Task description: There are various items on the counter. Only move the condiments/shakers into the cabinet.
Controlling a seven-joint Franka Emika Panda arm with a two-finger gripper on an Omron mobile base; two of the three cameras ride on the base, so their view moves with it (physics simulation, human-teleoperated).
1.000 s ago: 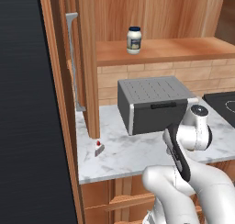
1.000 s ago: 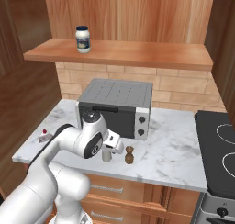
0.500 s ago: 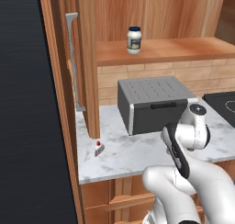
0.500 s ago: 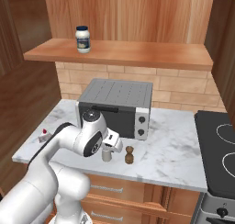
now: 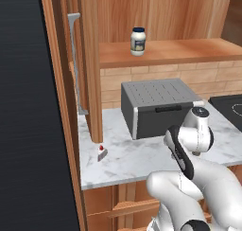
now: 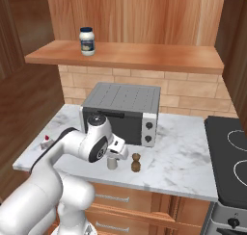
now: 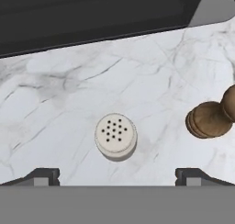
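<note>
Flat, even rendered light, bright on the counter (image 6: 183, 162) and wood, no glare or hot spots. Shadows are soft and faint: a small smudge under the shaker (image 7: 116, 136) and pepper mill (image 7: 212, 118) in the hand view, darker under the toaster oven (image 6: 123, 111). Base views look slightly soft and low-res; no edge distortion visible.
</note>
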